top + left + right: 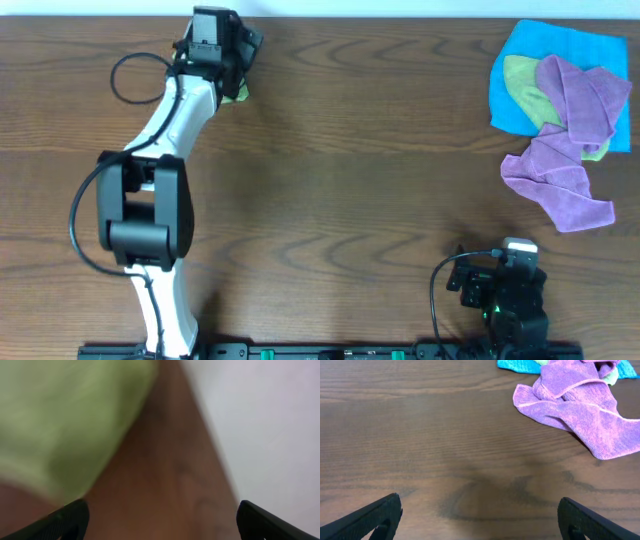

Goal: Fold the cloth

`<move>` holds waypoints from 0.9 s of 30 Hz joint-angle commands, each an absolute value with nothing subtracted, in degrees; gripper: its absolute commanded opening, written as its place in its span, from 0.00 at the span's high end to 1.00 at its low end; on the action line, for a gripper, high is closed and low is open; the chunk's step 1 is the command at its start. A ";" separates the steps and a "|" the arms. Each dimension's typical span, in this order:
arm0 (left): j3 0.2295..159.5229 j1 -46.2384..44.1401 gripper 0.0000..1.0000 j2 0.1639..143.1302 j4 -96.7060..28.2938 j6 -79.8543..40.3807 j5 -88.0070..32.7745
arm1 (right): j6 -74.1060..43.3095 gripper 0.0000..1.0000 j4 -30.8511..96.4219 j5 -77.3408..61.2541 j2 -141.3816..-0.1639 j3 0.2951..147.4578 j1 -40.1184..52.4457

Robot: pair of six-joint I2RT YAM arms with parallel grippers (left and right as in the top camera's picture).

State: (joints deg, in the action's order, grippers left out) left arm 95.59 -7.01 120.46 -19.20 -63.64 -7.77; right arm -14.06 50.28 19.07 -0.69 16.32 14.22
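From overhead, the left gripper point(220, 45) stands at the far side of the table point(350, 150). The cloth point(238, 94) peeks out just beside it, mostly hidden, so its long axis is unclear. The right gripper point(498, 285) is well apart. In the left wrist view, the jaws are wide open and empty, with the cloth ahead to their left. In the right wrist view, the jaws are wide open and empty too.

The left arm point(165, 130) is built of white, rounded links joined by black housings, and a thin black cable point(114, 80) is looped beside it. The right arm point(512, 298) is seen as black, with a white cap point(518, 244) and a small green light point(489, 318). The left gripper point(162, 520) and the right gripper point(480, 515) are fitted with matte black fingers point(375, 515).
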 commanded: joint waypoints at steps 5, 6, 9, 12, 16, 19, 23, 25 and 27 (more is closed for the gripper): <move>95.72 -6.66 0.05 106.59 -37.06 -59.13 -1.02 | -14.74 0.01 50.41 19.44 -0.36 16.08 15.03; 95.72 -6.68 0.05 104.60 -39.22 -57.60 0.78 | -14.74 0.01 50.41 19.44 -0.36 16.08 15.03; 95.70 -6.68 0.05 97.56 -44.93 -51.57 6.20 | -14.76 0.01 50.41 19.44 -0.36 16.08 15.03; 94.41 -6.68 0.05 90.94 -47.44 -43.24 9.87 | -14.74 0.01 50.41 19.44 -0.36 16.08 15.03; 86.91 -6.66 0.05 79.75 -47.75 -30.20 11.40 | -14.76 0.01 50.41 19.44 -0.36 16.08 15.03; 73.69 -6.68 0.05 66.22 -47.81 -20.95 11.60 | -14.74 0.01 50.41 19.44 -0.36 16.08 15.03; 57.34 -6.68 0.05 50.24 -48.16 -19.00 13.23 | -14.74 0.01 50.41 19.44 -0.36 16.08 15.03; 49.98 -6.66 0.05 42.74 -47.77 -19.00 14.00 | -14.74 0.01 50.41 19.46 -0.36 16.08 15.03; 43.40 -6.68 0.05 35.79 -47.79 -18.81 13.39 | -14.74 0.01 50.41 19.44 -0.36 16.08 15.03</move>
State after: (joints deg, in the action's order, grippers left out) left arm 49.98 -6.85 42.57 -47.77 -21.82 12.08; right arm -14.06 50.30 19.07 -0.67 16.32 14.22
